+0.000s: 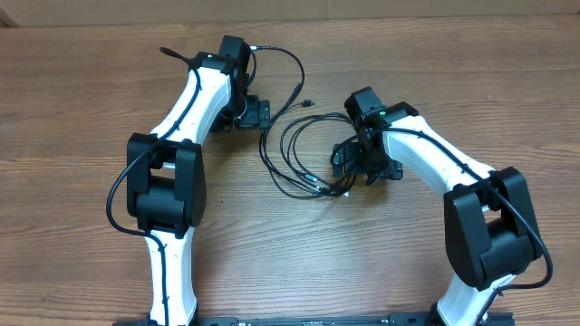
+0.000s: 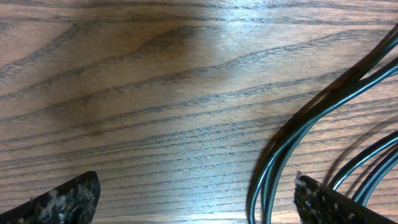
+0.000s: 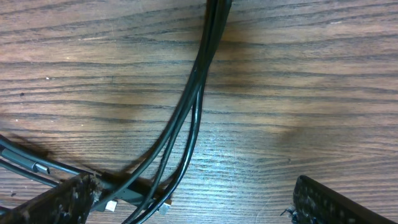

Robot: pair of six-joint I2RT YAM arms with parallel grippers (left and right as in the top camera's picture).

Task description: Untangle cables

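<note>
Left hand (image 1: 259, 115) spread wide at the edge of the cables (image 1: 304, 158) — right hand (image 1: 347, 165) spread too, strands running between its fingers, loose on the counter (image 1: 91, 81)

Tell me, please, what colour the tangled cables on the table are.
The cables are black, clearest in the right wrist view.

one brown wood-grain table (image 1: 82, 91); two white-and-black jointed robot arms (image 1: 195, 100), each ending in one black two-finger gripper: left gripper (image 1: 261, 114), right gripper (image 1: 347, 163); one tangle of thin black flexible cables (image 3: 198, 93), at least three strands, too overlapped to count exactly; three small silver plug tips (image 3: 40, 168) in the right wrist view
</note>
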